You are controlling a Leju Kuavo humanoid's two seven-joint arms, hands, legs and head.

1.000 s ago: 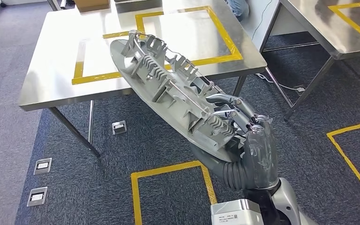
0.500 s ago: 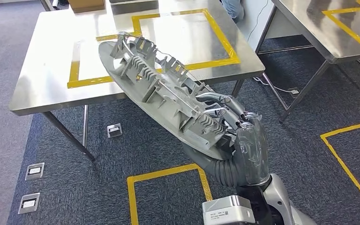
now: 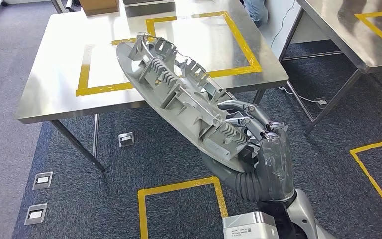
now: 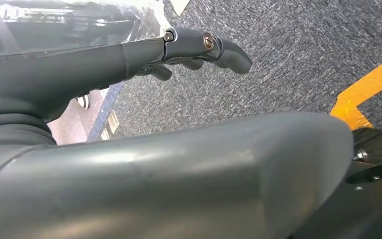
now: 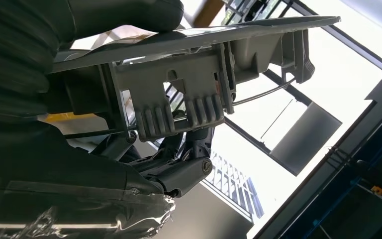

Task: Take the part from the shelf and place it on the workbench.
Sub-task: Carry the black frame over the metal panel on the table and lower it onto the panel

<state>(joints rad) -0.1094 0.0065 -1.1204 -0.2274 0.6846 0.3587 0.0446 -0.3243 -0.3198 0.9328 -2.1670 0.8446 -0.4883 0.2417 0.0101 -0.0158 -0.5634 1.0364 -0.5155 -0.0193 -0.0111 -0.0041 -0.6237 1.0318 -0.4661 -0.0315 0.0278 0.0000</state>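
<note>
One long grey ribbed plastic part is sitting in your right hand, fingers wrapping its near end. It is tilting upward, its far end hanging over the front edge of the steel workbench, above the yellow tape outline. Your left hand is hanging over grey carpet, fingers loosely curled, holding nothing.

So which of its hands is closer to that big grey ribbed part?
The right. The right hand grips the grey ribbed part at its near end; the left hand hangs over the carpet, holding nothing.
</note>
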